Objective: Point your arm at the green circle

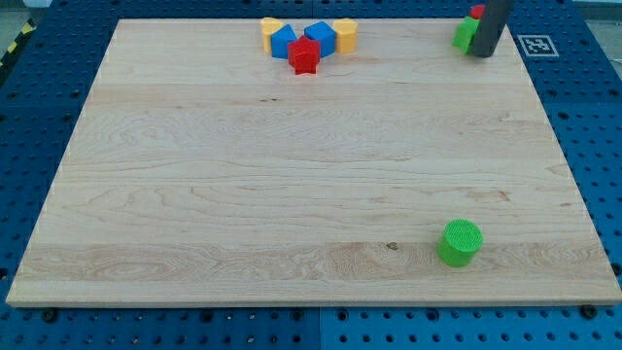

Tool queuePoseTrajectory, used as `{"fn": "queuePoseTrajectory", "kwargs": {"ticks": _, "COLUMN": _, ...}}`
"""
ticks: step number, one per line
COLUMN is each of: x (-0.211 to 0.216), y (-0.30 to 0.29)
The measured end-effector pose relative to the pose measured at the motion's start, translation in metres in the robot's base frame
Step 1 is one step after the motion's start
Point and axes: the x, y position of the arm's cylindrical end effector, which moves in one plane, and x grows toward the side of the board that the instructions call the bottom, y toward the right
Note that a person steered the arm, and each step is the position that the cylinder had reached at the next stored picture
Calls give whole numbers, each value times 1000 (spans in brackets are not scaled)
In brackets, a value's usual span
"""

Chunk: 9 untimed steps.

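Rod end, my tip (481,54), stood bare, gripping nothing, at the view's top right, touching a green block (464,36) in front of a red block (476,12). Green plastic cylinder (460,242) sat well apart, bottom right; the approach remained undone.

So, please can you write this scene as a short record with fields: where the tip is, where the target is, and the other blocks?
tip: my tip at the view's top right, beside a green block and a red block
target: green circle, the view's lower right, far from the tip
contact with target: none
cluster at top centre: two yellow blocks, two blue blocks, red star
surface: wooden board
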Motion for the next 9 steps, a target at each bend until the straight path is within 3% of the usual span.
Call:
{"fn": "queuePoseTrajectory", "kwargs": {"ticks": 1, "x": 26, "y": -14}}
{"fn": "queuePoseTrajectory", "kwargs": {"ticks": 2, "x": 85, "y": -48}}
{"fn": "queuePoseTrajectory", "kwargs": {"ticks": 4, "x": 155, "y": -174}}
{"fn": "queuePoseTrajectory", "kwargs": {"ticks": 5, "x": 216, "y": -200}}
{"fn": "queuePoseTrajectory", "kwargs": {"ticks": 7, "x": 344, "y": -190}}
{"fn": "queuePoseTrajectory", "kwargs": {"ticks": 9, "x": 356, "y": -110}}
